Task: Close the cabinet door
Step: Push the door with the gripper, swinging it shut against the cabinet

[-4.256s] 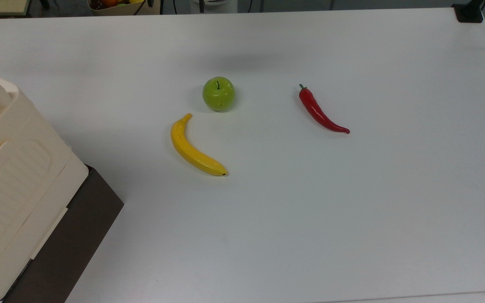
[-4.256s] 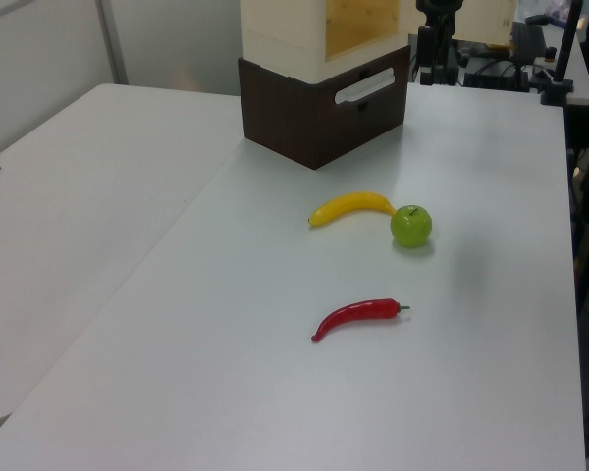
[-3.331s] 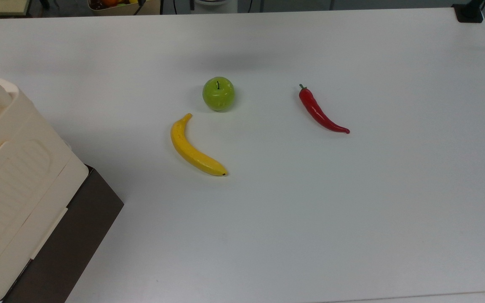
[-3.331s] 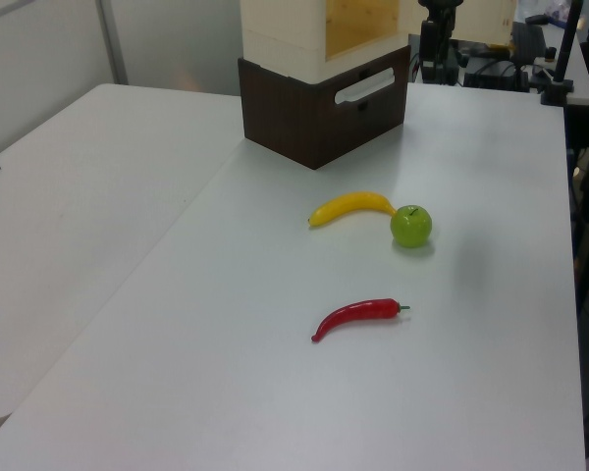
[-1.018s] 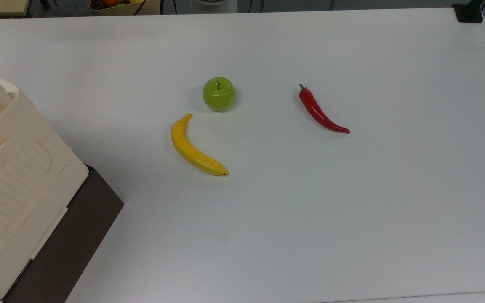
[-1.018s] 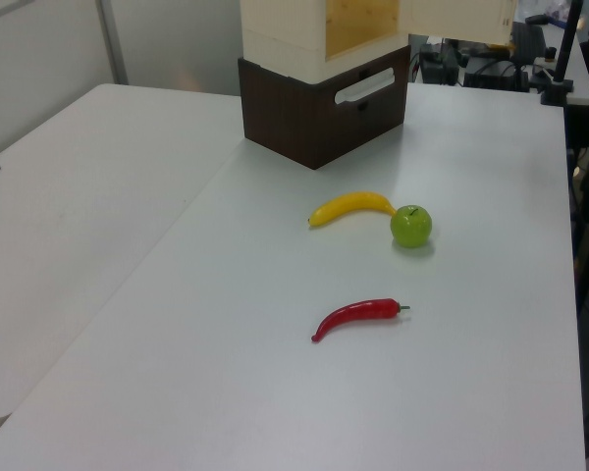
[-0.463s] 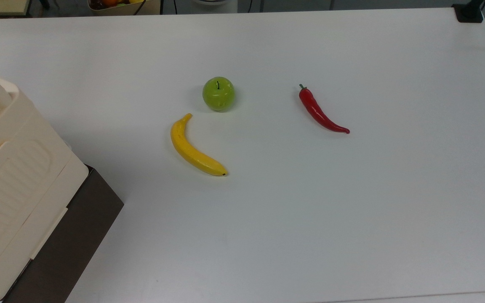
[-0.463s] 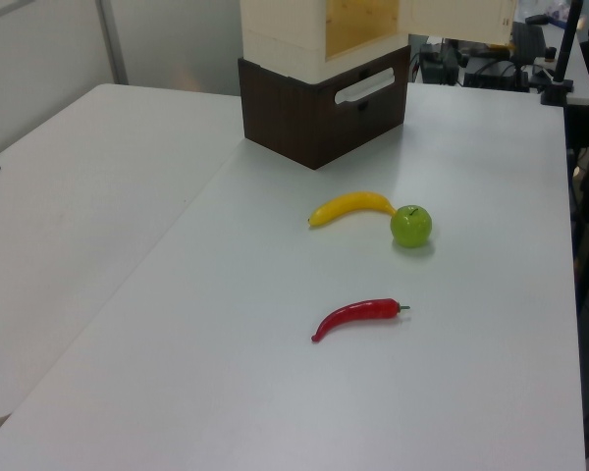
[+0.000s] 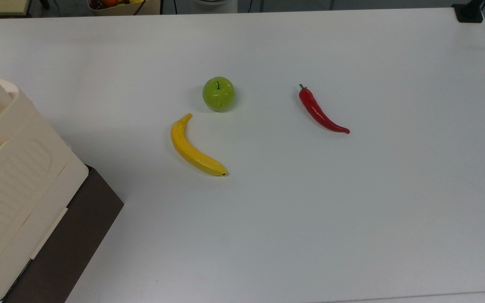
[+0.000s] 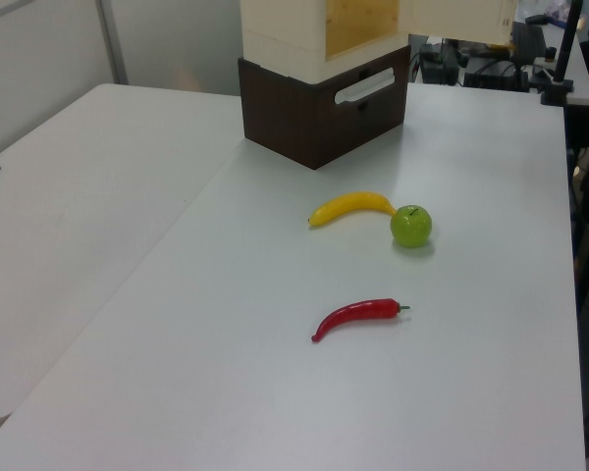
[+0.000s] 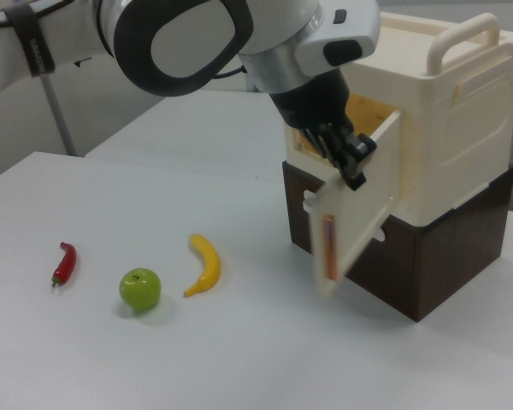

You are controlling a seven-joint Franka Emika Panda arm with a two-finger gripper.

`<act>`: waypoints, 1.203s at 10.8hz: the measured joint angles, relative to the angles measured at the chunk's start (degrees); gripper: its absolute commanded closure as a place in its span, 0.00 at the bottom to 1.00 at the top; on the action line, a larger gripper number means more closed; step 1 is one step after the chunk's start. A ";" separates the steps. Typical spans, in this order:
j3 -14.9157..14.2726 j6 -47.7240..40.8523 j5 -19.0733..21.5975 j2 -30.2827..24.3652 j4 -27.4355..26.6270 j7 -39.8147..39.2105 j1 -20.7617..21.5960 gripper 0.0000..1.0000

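The cream cabinet (image 11: 445,128) sits on a dark brown base (image 11: 427,256) at one end of the white table (image 9: 352,210), in the top view's lower left corner. Its cabinet door (image 11: 359,205) hangs open, swung out from the front and blurred, with the wood-coloured inside (image 10: 358,25) showing behind it. The arm's gripper (image 11: 346,154) is down at the door's upper edge, black fingers (image 11: 352,164) against the panel; whether they are apart or together I cannot tell. Out toward the middle of the table lie a yellow banana (image 9: 194,147), a green apple (image 9: 218,93) just beside its stem end, and a red chili pepper (image 9: 320,111) well apart from both, nearer the top view's right edge.
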 measured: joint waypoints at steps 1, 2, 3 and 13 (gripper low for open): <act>0.03 0.00 1.12 0.09 -0.14 0.00 0.75 1.00; 0.22 0.00 2.31 0.20 -0.23 0.00 1.37 1.00; 0.90 0.00 3.22 0.28 -0.26 0.00 1.74 1.00; 11.57 20.22 6.67 6.52 -0.77 6.23 3.05 1.00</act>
